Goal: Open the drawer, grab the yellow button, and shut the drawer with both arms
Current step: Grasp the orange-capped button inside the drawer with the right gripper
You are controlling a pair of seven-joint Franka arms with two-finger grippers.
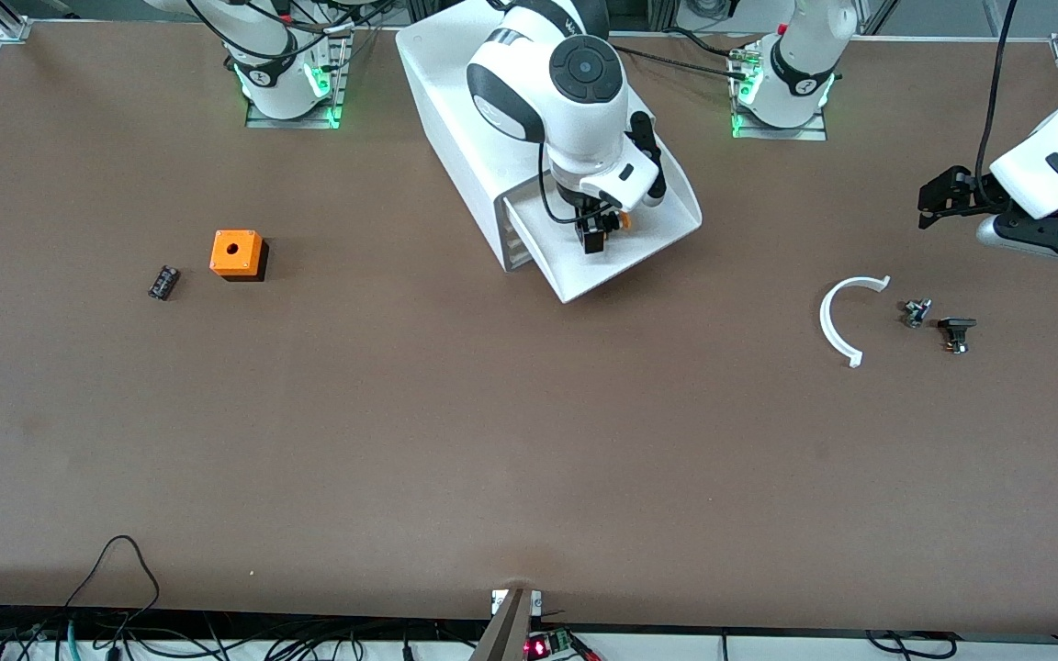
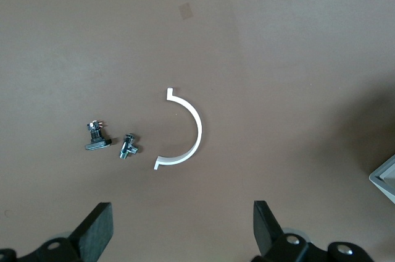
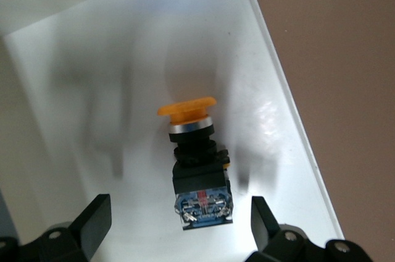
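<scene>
The top drawer (image 1: 639,266) of the white cabinet (image 1: 455,110) is pulled out toward the front camera. The button (image 1: 623,220) lies on its side on the drawer's white floor (image 3: 92,89). Its orange cap (image 3: 187,109) and black body (image 3: 197,169) show in the right wrist view. My right gripper (image 1: 595,240) hangs over the drawer, open, with its fingers either side of the button's body and apart from it (image 3: 180,212). My left gripper (image 1: 938,197) waits open and empty over the table at the left arm's end, above the brown surface (image 2: 182,217).
An orange cube with a hole (image 1: 236,253) and a small black part (image 1: 163,282) lie toward the right arm's end. A white curved strip (image 1: 837,321) (image 2: 188,129) and two small metal parts (image 1: 916,312) (image 1: 956,330) lie below the left gripper.
</scene>
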